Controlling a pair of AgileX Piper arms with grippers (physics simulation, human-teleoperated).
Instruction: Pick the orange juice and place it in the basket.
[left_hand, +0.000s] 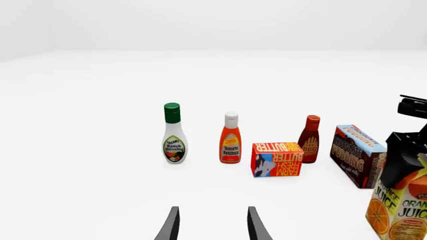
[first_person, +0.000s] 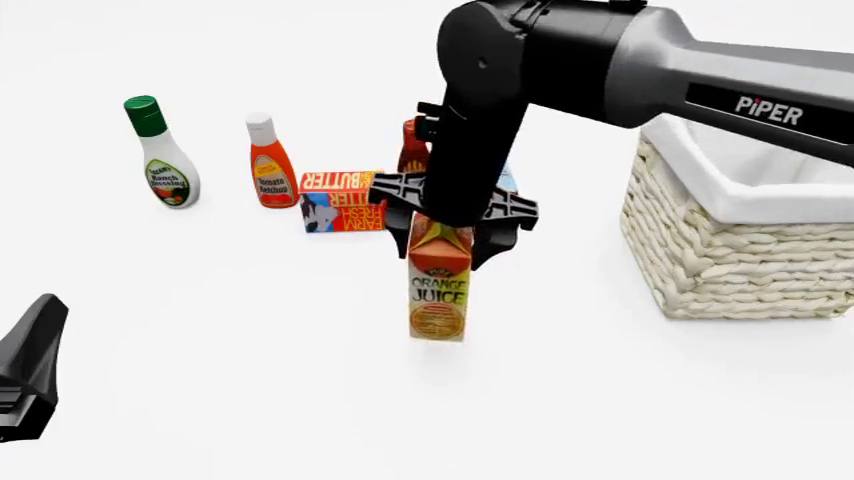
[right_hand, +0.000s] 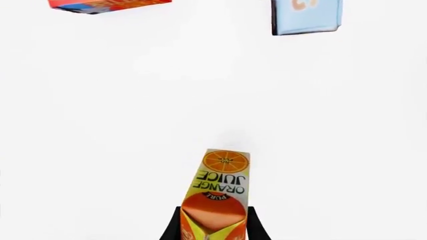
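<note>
Far left of the working claw, low at the front view's edge: left gripper (first_person: 30, 372), idle, fingers (left_hand: 172, 225) parted, nothing between them. Well left of the right gripper (first_person: 441, 232): ranch bottle (first_person: 160, 152), then ketchup (first_person: 270, 160). Nearer, just behind and left of it: butter box (first_person: 342, 200), lying flat, with a BBQ bottle (first_person: 412, 146) half hidden behind the arm. Beyond the claw, mostly covered from the front but clear from the left wrist: pudding box (left_hand: 358, 155).

Directly under the right gripper: juice (first_person: 439, 280), upright, gable top between the fingers (right_hand: 257, 225), which press against both sides of the carton from above. Narrowly open only as far as the carton's width; grip apparently made. Whether the base has left the table, not possible to say; shadow close beneath it suggests resting or barely raised.

Well right of the claw: basket (first_person: 741, 255), liner over rim, interior hidden from these views.

Progress, as a judgement: reach and grasp done; lift, carry rightward over the rim, lower and release all left.
</note>
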